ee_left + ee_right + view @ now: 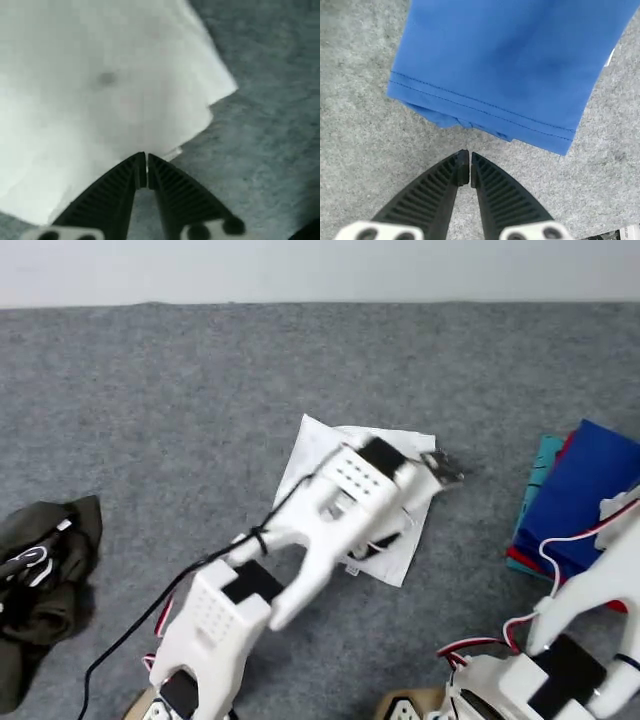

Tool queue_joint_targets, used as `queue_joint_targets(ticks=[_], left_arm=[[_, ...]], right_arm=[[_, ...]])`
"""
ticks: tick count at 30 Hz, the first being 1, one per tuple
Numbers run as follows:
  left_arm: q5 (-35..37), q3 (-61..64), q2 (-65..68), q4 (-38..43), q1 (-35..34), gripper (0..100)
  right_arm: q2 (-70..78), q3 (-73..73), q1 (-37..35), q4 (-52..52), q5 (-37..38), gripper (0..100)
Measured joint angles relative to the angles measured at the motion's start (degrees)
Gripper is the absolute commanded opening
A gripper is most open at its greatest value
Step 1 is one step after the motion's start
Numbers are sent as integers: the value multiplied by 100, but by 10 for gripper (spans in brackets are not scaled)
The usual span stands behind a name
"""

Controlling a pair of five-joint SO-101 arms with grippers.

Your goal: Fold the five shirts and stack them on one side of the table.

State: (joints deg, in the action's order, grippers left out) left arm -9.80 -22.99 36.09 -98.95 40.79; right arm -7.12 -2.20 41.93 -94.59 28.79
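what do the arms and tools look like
The left arm and right arm are white plastic with black motor blocks, the left dotted with holes. A black cable trails the left; red and white wires loop by the right. The left tool and right tool have black ribbed fingers.

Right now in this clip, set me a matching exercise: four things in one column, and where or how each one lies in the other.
Things:
1. white shirt
2. blue shirt
3. dark shirt
4. right tool

Places or states:
A. crumpled at the left edge of the table
B. shut, just off a stitched blue hem
C. on top of the stack at the right
D. folded mid-table, under the left arm

Pairs: 1-D, 2-C, 3-A, 4-B.
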Motion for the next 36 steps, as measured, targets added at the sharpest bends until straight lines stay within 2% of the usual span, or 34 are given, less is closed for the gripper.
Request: queue_joint_targets(ticks=[5, 12, 17, 23, 30, 36], left_arm=[[0, -18, 0, 0, -62, 14], [149, -308, -695, 0, -888, 14], [149, -149, -721, -18, -1266, 14], [18, 53, 237, -18, -1231, 14], [18, 18, 765, -18, -721, 14], [18, -308, 695, -18, -1134, 14]], right_arm=[[0, 0, 0, 0, 0, 15], [0, 0, 0, 0, 0, 15], [0, 0, 0, 0, 0, 15], [0, 0, 0, 0, 0, 15], [0, 0, 0, 0, 0, 15], [0, 0, -105, 0, 0, 15]])
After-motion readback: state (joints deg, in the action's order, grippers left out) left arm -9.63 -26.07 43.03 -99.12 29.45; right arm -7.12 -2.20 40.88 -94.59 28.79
